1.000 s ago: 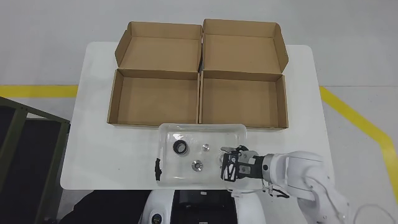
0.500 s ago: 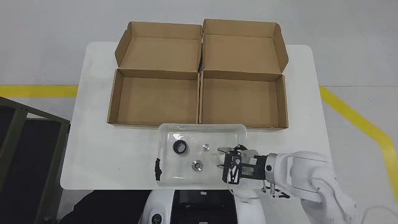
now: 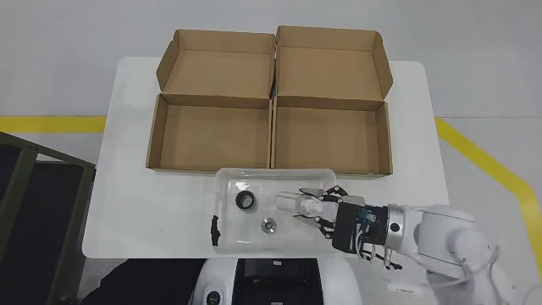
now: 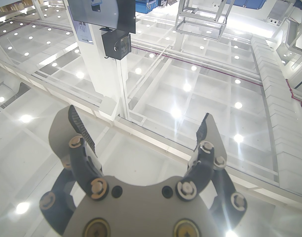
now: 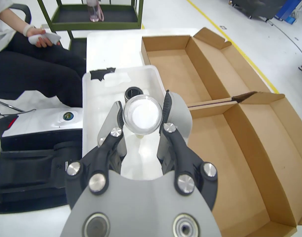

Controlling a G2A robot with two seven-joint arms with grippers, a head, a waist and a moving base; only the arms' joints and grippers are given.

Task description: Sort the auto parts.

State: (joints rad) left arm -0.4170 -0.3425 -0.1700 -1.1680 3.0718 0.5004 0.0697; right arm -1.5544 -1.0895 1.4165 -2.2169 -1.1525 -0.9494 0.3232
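Right gripper grips round whitish part within clear tray, near black bearing. We see left gripper facing ceiling, jaws spread wide. Open cardboard boxes sit just beyond tray.

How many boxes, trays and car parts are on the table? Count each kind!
Cardboard boxes: 2
Clear plastic tray: 1
Black ring part: 1
Silver round parts: 2
Whitish round part: 1, in the right gripper
Total: 7

Brown boxes; white table; black bearing; whitish round part.
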